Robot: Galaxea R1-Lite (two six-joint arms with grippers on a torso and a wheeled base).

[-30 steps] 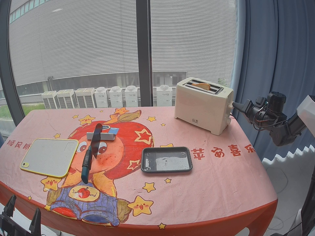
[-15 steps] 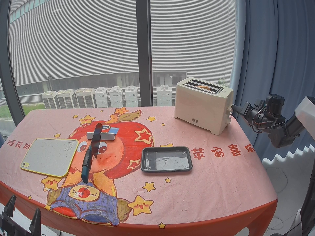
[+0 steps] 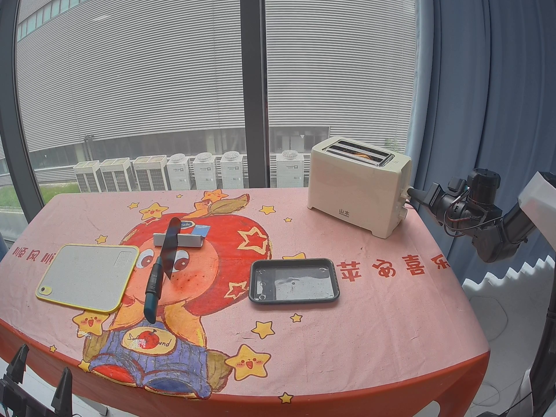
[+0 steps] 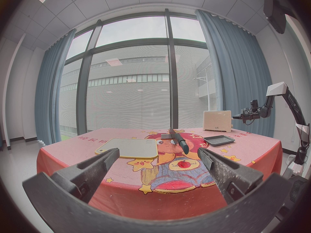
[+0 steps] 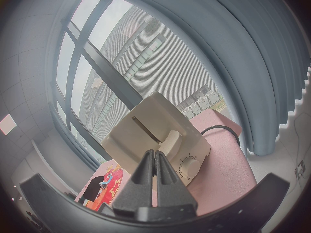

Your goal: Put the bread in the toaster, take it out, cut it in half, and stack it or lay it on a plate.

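Toaster (image 3: 356, 186): bread (image 3: 362, 155) low in slot | right gripper (image 5: 155, 154): fingers clenched empty at lever (image 5: 170, 142), likely pressing it down | left gripper (image 4: 157, 152): fingers spread, idle short of bench (image 3: 376, 319)

At the right edge of the head view, the right arm (image 3: 498, 233) is matte black. A round cylindrical housing sits on top of it, thin black and red cables loop beside that, and a white angular shell lies further back. The right gripper (image 3: 412, 191) has slim, tapering black fingers. At the bottom of the left wrist view, the left gripper (image 4: 158, 151) has dark grey, rough-textured wedge fingers. Each carries small screws near its base, and both are mounted on a broad, curved dark bar.
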